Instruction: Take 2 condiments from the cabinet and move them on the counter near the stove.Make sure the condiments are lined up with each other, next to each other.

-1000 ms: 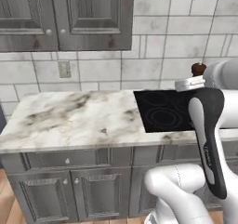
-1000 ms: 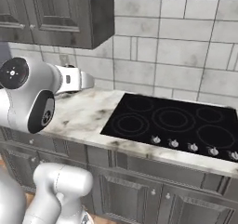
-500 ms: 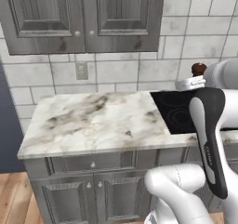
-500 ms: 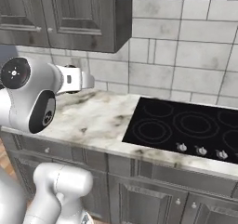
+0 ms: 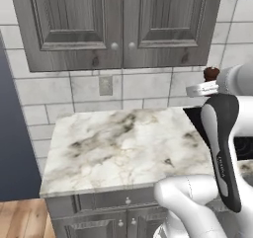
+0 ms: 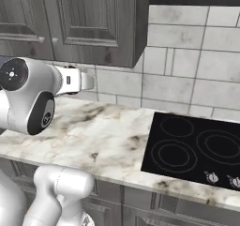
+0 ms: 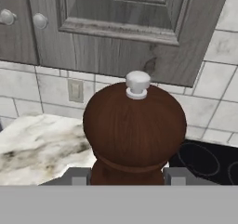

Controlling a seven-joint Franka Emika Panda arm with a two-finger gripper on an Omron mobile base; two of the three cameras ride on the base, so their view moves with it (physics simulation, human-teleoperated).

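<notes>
1. The whole scene is sliding rightward in both base views compared with a second ago, so the base is driving, not the things: the stove [image 6: 197, 150] is sitting further right in the right base view and is nearly hidden behind the arm in the left base view, while the cabinet [image 5: 118, 24] is now filling the top of the picture.
2. The jaws [image 7: 126, 179] are standing narrow, closed on the shaker [image 7: 135, 130]; this grip is looking the same as a second ago. The shaker is being carried upright in the air, just left of the stove's near edge and above the desk [image 5: 123, 148]; its dark top is peeking out over the wrist in the left base view [image 5: 211, 73].
3. Judging from this, the first condiment is out of the cabinet and not yet set down; the drive is taking the view away from the stove, so the placing is probably still ahead.
4. The cabinet doors are showing shut, with round knobs [image 7: 40, 20] meeting at the centre. The second condiment, the bottle, is presumably behind them.
5. Around: a wall outlet [image 5: 105, 85] on the tiles left of the stove, and stove knobs [image 6: 213, 177] along its front.
6. Nothing is lying on the desk left of the stove, so the spot looks free.
</notes>
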